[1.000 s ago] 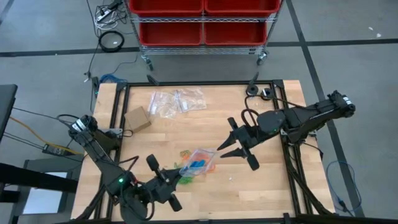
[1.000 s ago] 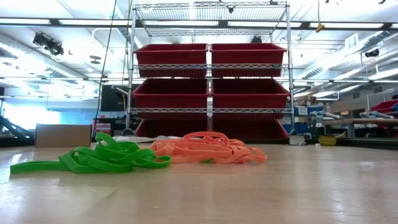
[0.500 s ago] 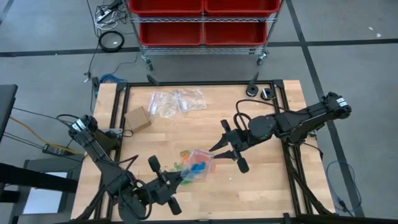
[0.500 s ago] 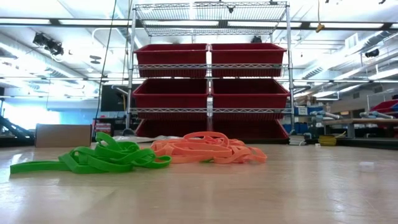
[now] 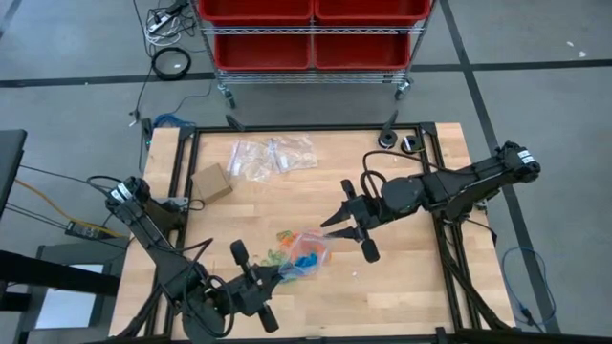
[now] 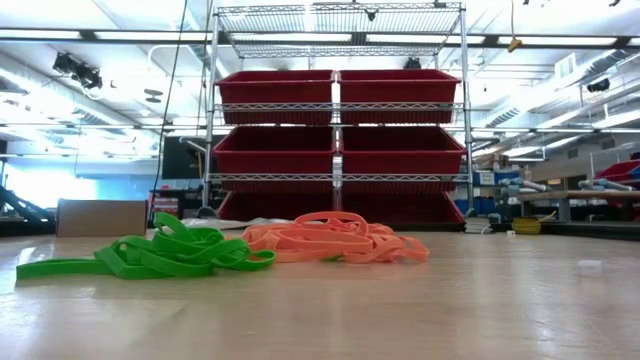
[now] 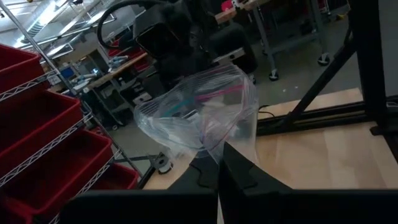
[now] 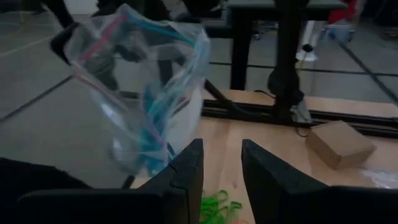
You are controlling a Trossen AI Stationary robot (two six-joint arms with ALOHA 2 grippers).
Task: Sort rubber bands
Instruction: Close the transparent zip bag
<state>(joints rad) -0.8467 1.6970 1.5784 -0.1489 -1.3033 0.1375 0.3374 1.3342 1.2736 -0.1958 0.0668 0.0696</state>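
We see the left gripper (image 5: 271, 277) near the front edge of the table (image 5: 411, 287), its fingers closed on the lower corner of a clear plastic bag (image 5: 308, 250). In the left wrist view the bag (image 7: 199, 112) stands up from the closed fingers (image 7: 239, 171), held off the wood.

The right gripper (image 5: 337, 227) is at the other side of the same bag, at its upper edge. Its fingers (image 8: 186, 165) stand partly apart with a gap between them – whether they pinch the bag's rim we cannot tell. In the right wrist view the bag (image 8: 140, 93) hangs just in front of these fingers.

Blue rubber bands (image 5: 304, 256) are inside the bag. Green rubber bands (image 6: 165, 252) and orange rubber bands (image 6: 335, 240) lie on the table in two heaps side by side, touching – seen from above they are just beside and partly under the bag.

Farther back on the table lie a small cardboard box (image 5: 211, 182) and some more clear bags (image 5: 273, 156).
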